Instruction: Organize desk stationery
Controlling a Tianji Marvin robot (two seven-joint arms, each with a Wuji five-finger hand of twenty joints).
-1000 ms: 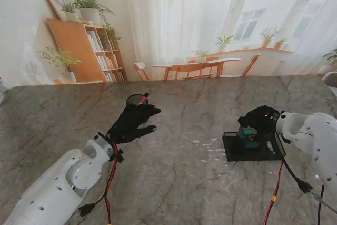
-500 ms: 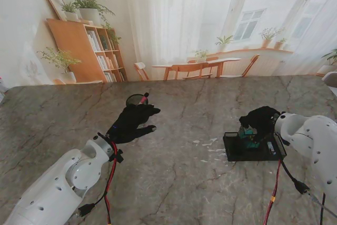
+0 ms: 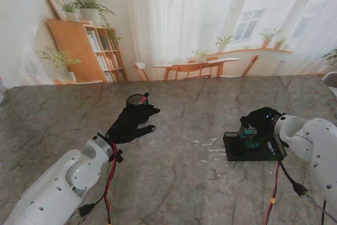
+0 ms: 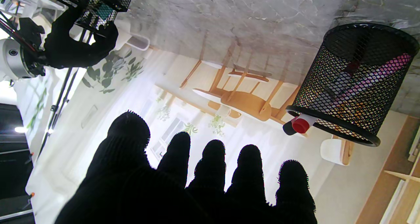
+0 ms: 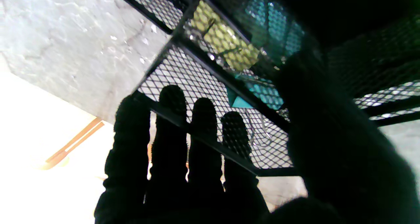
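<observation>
Stationery sits in two spots on the marbled grey surface [image 3: 174,183]. Over on the left, a round black mesh pen cup [image 4: 352,82] stands upright, with a pink pen [image 4: 377,74] leaning inside it and a red-capped marker [image 4: 300,124] poking past its rim. The left hand [image 3: 131,122], in a black glove, hovers just nearer to me than the cup, its fingers [image 4: 213,158] stretched out and slightly apart, holding nothing; from the wrist view the cup stands off to one side of the fingertips, not touching them.

A few small white marks show on the surface between the middle and the right side.

On the right stands a black mesh desk organizer [image 3: 253,148] with several compartments. Something teal [image 3: 248,134] stands in one of them, and the right wrist view shows a yellow-green item [image 5: 223,41] beside it behind the mesh, with what looks like a wire clip [image 5: 257,132] lying in a neighbouring section. The right hand [image 3: 259,119], also black-gloved, is over the organizer's far side, fingers [image 5: 203,128] lying side by side across the rim and the thumb reaching in by the teal item. I cannot tell whether it is pinching anything.
</observation>
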